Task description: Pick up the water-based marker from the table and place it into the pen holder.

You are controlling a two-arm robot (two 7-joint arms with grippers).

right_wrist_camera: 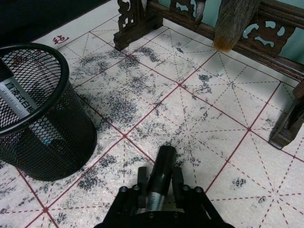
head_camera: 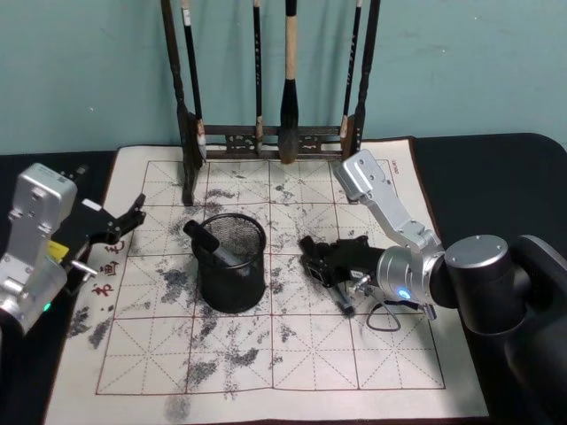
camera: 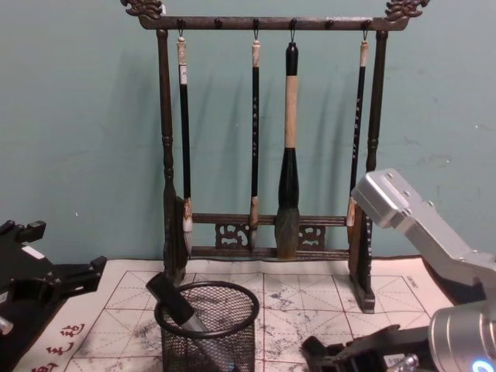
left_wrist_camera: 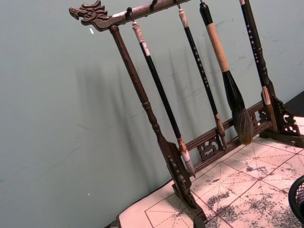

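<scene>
The black wire-mesh pen holder (head_camera: 232, 266) (right_wrist_camera: 45, 128) (camera: 208, 335) stands on the calligraphy mat (head_camera: 292, 354), left of centre. One marker (head_camera: 202, 237) (camera: 172, 301) leans inside it, its white-labelled barrel (right_wrist_camera: 16, 102) showing through the mesh. Just to the right of the holder, my right gripper (head_camera: 317, 258) (right_wrist_camera: 159, 183) is low over the mat and shut on a water-based marker (right_wrist_camera: 162, 164) with a black cap and grey body. The cap points toward the brush rack. At the mat's left edge my left gripper (head_camera: 131, 215) is held open with nothing in it.
A tall dark wooden brush rack (head_camera: 266, 137) (camera: 263, 232) (left_wrist_camera: 142, 95) with several hanging brushes stands at the mat's back edge. The ink-stained mat lies on a black table (head_camera: 496, 177). Teal wall behind.
</scene>
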